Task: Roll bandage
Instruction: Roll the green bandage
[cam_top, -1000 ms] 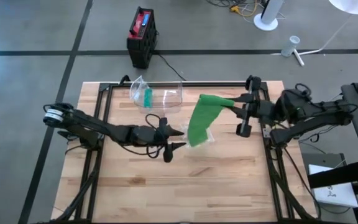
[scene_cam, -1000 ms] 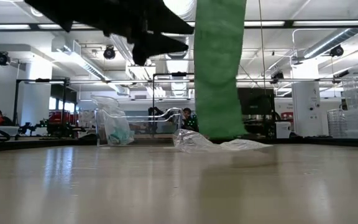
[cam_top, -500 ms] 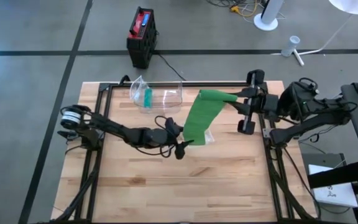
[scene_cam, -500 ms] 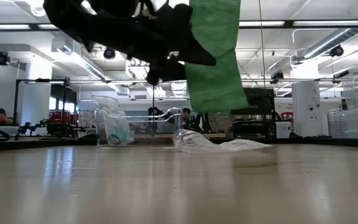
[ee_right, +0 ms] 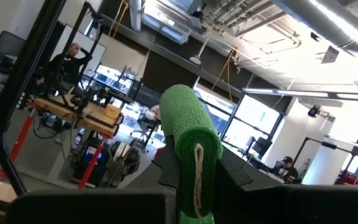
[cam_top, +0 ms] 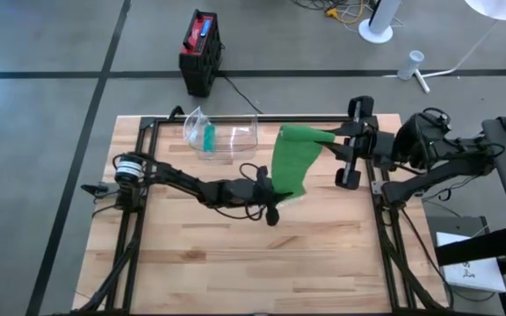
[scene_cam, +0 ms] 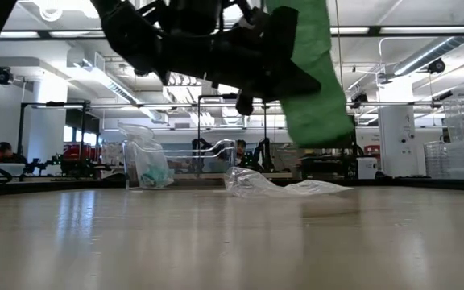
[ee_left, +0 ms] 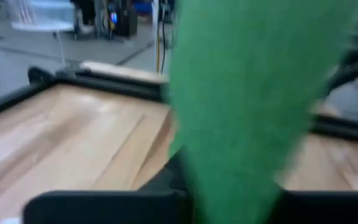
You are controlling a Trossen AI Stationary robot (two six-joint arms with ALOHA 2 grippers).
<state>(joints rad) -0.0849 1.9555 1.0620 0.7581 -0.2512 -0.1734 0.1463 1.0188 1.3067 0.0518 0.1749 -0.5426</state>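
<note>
So my right gripper (cam_top: 334, 139) is clamped on the top end of the green bandage (cam_top: 290, 162), holding it up over the table (cam_top: 235, 263). The strip hangs down to my left gripper (cam_top: 275, 195), almost shut beside its lower end.

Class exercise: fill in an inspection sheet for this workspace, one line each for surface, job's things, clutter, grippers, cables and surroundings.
Surface: wooden table, black frame around it.
Job's things: green bandage hanging unrolled above the table, its top end rolled.
Clutter: clear plastic container at the far edge; crumpled clear wrapper under the bandage.
Grippers: right gripper shut on the bandage's rolled top end; left gripper at its lower end, fingers almost closed beside it.
Cables: black cable across the floor from the red and black box.
Surroundings: grey floor, white lamp base; people in the room beyond.
</note>
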